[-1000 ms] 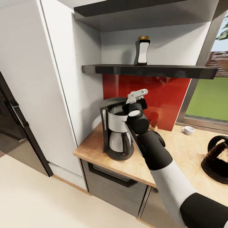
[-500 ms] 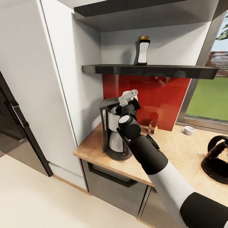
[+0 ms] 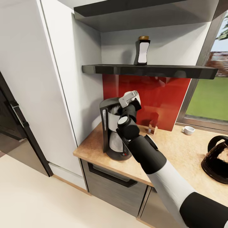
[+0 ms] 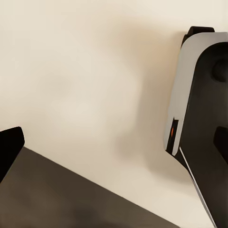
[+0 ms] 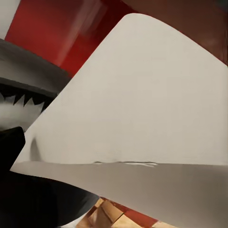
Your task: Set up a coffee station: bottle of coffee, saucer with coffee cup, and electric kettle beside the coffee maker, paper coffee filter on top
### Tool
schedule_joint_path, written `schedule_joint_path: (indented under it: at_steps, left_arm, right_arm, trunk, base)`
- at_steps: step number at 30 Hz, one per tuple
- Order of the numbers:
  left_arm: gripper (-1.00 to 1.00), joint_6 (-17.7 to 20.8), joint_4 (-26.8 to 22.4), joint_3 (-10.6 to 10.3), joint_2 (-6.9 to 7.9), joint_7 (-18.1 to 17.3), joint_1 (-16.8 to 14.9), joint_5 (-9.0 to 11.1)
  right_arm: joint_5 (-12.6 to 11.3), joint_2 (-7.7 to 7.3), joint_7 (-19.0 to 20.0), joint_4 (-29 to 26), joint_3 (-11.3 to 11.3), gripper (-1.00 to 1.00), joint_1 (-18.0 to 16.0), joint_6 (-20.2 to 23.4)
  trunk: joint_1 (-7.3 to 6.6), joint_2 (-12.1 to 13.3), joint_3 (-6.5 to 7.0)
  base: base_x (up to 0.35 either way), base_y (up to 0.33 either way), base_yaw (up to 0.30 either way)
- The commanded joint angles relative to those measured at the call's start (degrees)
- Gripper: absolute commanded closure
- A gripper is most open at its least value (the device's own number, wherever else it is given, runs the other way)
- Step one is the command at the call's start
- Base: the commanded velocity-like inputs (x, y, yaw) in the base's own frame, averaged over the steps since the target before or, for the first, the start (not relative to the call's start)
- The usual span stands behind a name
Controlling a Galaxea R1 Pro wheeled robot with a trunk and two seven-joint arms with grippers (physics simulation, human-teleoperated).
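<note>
- Your right gripper (image 3: 129,100) pinches the paper coffee filter (image 3: 128,98) above the top of the coffee maker (image 3: 111,133); your forearm hides the machine's right side.
- In the right wrist view the filter (image 5: 128,109) blocks nearly everything beyond it.
- The bottle of coffee (image 3: 142,50) stands on the kitchen shelf (image 3: 152,70).
- The coffee cup (image 3: 188,129) sits by the window; the electric kettle (image 3: 218,163) is cut off at the frame edge.
- Your left gripper's state: cannot tell.

The right arm (image 3: 152,158) reaches forward and up (pincer (image 3: 128,98) clamped).
</note>
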Motion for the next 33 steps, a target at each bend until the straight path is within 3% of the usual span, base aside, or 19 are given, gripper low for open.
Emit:
schedule_joint_path:
  at_steps: [1,33]
  left_arm:
    - [-1.0,0.17,-0.07,-0.05,0.04,0.08,-0.04,0.4]
    - [-1.0,0.09,-0.02,-0.08,0.06,0.08,0.03,0.4]
  right_arm:
    - [0.64,0.0,-0.44,0.22,0.1,1.0,-0.08,0.26]
    - [1.17,0.0,-0.52,2.36,0.18,1.0,-0.08,0.34]
  trunk:
    - [0.03,-0.12,-0.13]
    - [0.03,-0.12,-0.13]
  base:
    - [0.056,0.0,0.0]
    - [0.015,0.003,0.0]
